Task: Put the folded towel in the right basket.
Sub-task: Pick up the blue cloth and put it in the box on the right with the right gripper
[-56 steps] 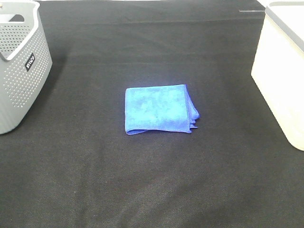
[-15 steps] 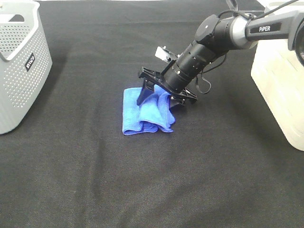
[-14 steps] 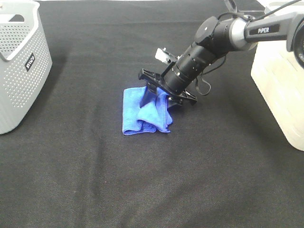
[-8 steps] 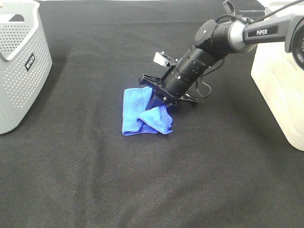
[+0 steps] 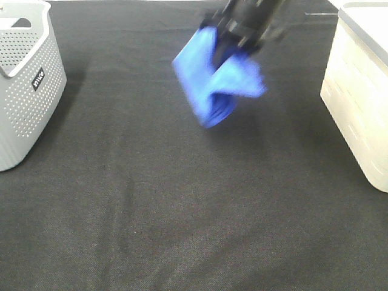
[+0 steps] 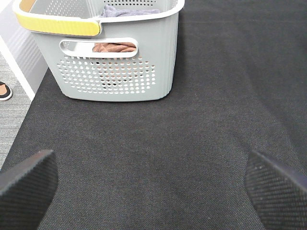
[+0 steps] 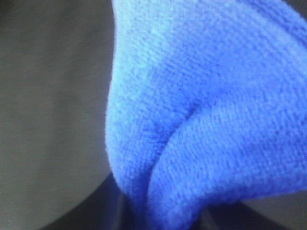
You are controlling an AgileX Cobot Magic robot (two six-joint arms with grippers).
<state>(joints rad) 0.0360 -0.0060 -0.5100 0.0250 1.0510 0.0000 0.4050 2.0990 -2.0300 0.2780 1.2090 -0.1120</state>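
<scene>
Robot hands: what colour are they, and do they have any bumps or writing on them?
The left gripper has two dark, nearly black fingers with rounded ends and a fine bumpy grid texture, like rubber grips. The right gripper looks black too, but it is blurry in the high view, so no writing or cables can be made out.

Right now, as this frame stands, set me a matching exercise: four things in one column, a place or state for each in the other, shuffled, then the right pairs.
1. blue folded microfibre towel
2. grey perforated plastic basket
3. cream plastic basket
4. left gripper's black fingers

A. at the table's right edge
B. hanging in the air
C. spread apart above the black mat, holding nothing
D. at the table's left edge, cloth inside

Pairs: 1-B, 2-D, 3-A, 4-C
</scene>
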